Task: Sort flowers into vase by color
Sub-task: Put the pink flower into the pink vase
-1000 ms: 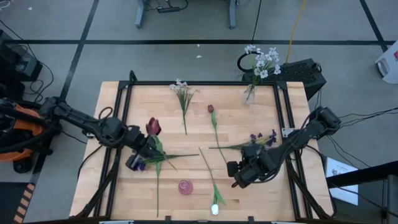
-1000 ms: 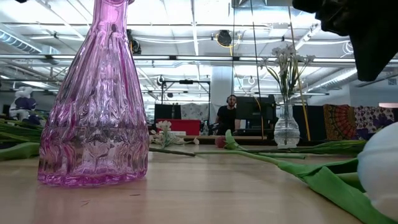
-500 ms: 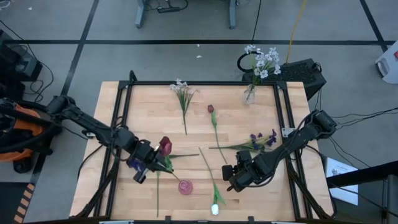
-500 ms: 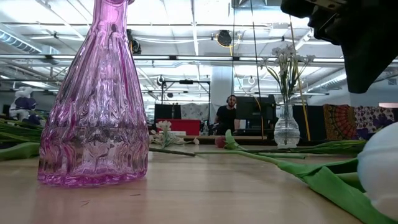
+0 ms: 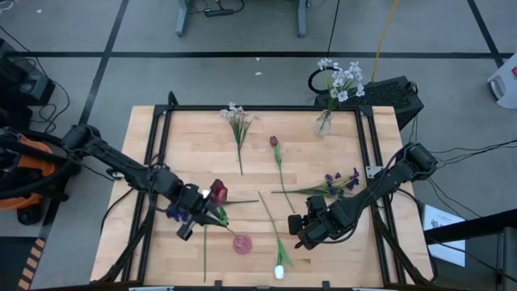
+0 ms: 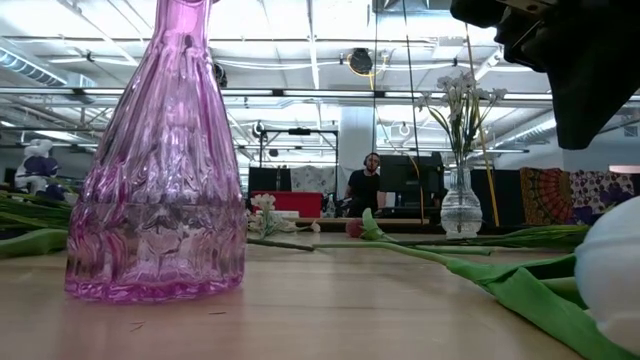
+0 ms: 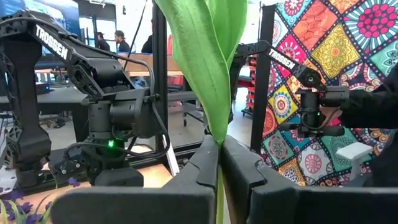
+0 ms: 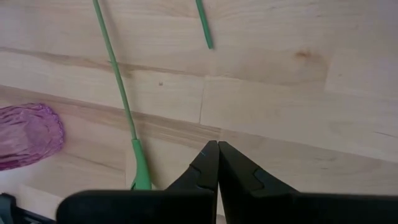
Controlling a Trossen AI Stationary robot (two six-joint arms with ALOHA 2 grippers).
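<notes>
We see the left claw (image 5: 202,217) pinching the dark red tulip (image 5: 216,191) by its stem with the stem's end in the mouth of the pink vase (image 5: 241,242) on the surface (image 5: 303,153), while the right claw (image 5: 300,230), pressed together, hovers near the white tulip (image 5: 279,271).

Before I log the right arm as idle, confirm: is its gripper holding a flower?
No: the right gripper is shut on nothing above bare table.

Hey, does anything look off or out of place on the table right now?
The left claw holds a dark red tulip with its stem's end in the pink vase's mouth. Other flowers lie loose on the table. Nothing is spilled.
</notes>
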